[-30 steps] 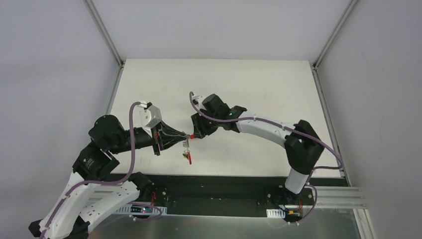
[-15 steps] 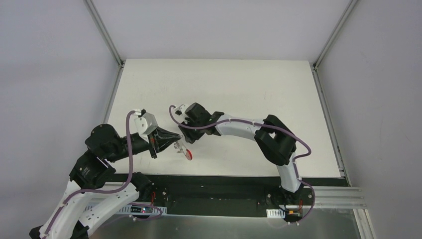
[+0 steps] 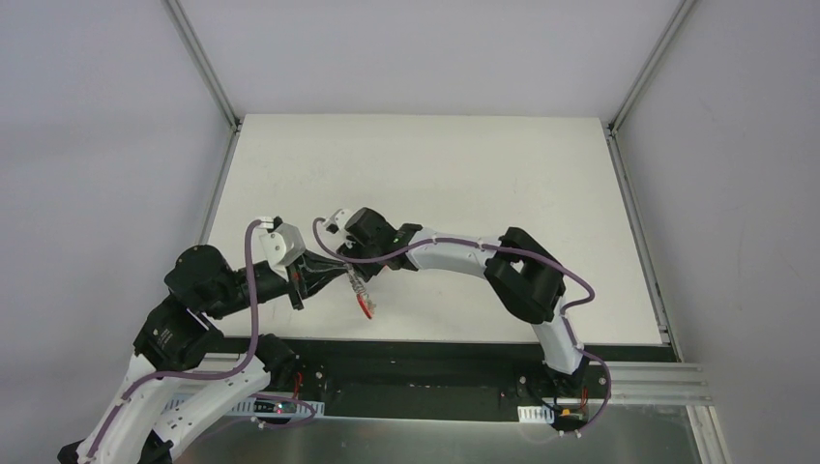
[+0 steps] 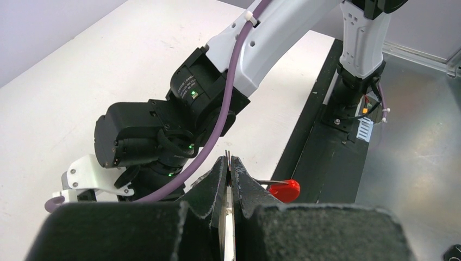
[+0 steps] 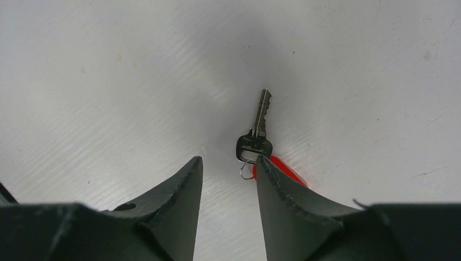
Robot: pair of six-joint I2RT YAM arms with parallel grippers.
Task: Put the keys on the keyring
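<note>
Left claw (image 4: 229, 163) is clamped shut on a thin silvery metal strip (image 4: 229, 212). Right claw (image 5: 228, 160) gapes empty; at its one o'clock is a small silvery key (image 5: 261, 122) with a red plastic tag (image 5: 282, 169).

between the pressed fingers of the left gripper (image 4: 229, 162) we see only a thin metal edge (image 4: 228, 209), the rest hidden, so we cannot name it. the red tag (image 5: 284, 169) lies half behind a finger of the right gripper (image 5: 228, 161). from above the keys (image 3: 358, 282) are too small to count.
</note>
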